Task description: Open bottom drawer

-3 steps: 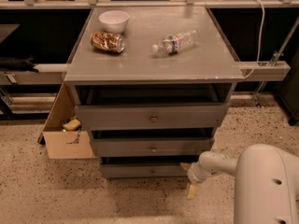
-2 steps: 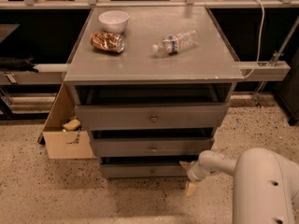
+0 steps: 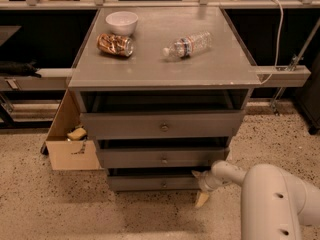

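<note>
The bottom drawer point(image 3: 145, 183) is the lowest, slimmest grey front of the cabinet, with a small round knob point(image 3: 163, 184) at its centre. It stands out only slightly from the cabinet, like the two drawers above it. My gripper point(image 3: 199, 187) is at the right end of this drawer's front, low by the floor. Its cream fingers point(image 3: 202, 199) are spread apart, one above and one below, and hold nothing. My white arm point(image 3: 272, 199) comes in from the lower right.
The middle drawer point(image 3: 162, 158) and top drawer point(image 3: 162, 125) sit above. On the cabinet top point(image 3: 220, 69) are a white bowl point(image 3: 122, 21), a drink can point(image 3: 115, 44) and a lying water bottle point(image 3: 187, 45). An open cardboard box point(image 3: 70, 149) stands at the left.
My gripper has shifted slightly left and down along the right end of the bottom drawer's front. The drawers have not visibly moved.
</note>
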`<move>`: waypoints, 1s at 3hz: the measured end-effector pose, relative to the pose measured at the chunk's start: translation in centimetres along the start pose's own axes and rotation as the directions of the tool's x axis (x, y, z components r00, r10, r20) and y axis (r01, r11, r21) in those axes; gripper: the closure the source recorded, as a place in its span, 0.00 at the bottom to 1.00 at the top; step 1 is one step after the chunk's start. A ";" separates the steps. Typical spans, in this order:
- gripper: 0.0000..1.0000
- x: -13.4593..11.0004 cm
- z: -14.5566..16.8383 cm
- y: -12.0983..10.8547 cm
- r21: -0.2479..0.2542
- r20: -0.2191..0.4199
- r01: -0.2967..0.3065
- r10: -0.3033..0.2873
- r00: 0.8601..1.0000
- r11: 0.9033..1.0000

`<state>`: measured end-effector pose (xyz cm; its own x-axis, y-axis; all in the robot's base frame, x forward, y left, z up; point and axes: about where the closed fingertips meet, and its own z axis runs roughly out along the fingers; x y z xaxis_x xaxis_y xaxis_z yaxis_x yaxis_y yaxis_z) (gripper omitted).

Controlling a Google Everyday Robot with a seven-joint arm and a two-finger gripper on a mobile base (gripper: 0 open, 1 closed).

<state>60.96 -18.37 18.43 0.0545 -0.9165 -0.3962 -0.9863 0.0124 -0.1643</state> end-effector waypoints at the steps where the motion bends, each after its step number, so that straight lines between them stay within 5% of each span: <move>1: 0.00 0.7 1.5 -1.0 0.000 0.000 -0.019 0.019 1.000 1.000; 2: 0.00 1.3 2.9 -1.7 -0.009 0.002 -0.034 0.034 0.999 0.999; 3: 0.26 1.3 3.3 -1.7 -0.016 0.007 -0.035 0.035 0.999 0.999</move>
<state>63.25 -18.23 15.23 0.0207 -0.9127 -0.4081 -0.9900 0.0382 -0.1355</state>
